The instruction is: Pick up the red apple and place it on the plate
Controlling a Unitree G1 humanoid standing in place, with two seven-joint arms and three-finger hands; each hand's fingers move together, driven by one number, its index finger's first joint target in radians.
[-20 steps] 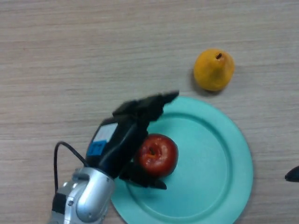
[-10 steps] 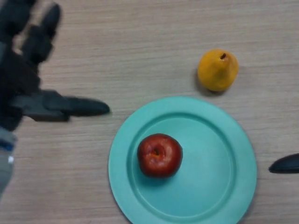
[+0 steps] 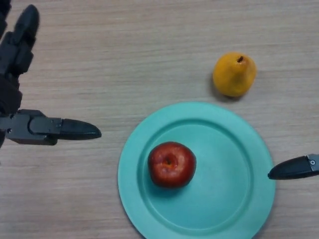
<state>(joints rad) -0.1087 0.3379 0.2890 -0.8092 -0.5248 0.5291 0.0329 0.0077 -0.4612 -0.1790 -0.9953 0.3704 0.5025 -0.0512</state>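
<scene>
The red apple (image 3: 171, 164) sits upright on the teal plate (image 3: 234, 149), left of the plate's middle. My left hand (image 3: 20, 69) is open at the far left edge, well apart from the apple, thumb pointing right and fingers stretched upward. Of my right hand only one black fingertip (image 3: 294, 168) shows at the right edge, just past the plate's rim.
A yellow pear (image 3: 234, 74) lies on the wooden table just beyond the plate's far right rim.
My left hand let go of the apple and drew back to the far left edge. The apple stays on the plate. The right fingertip has come a little further in.
</scene>
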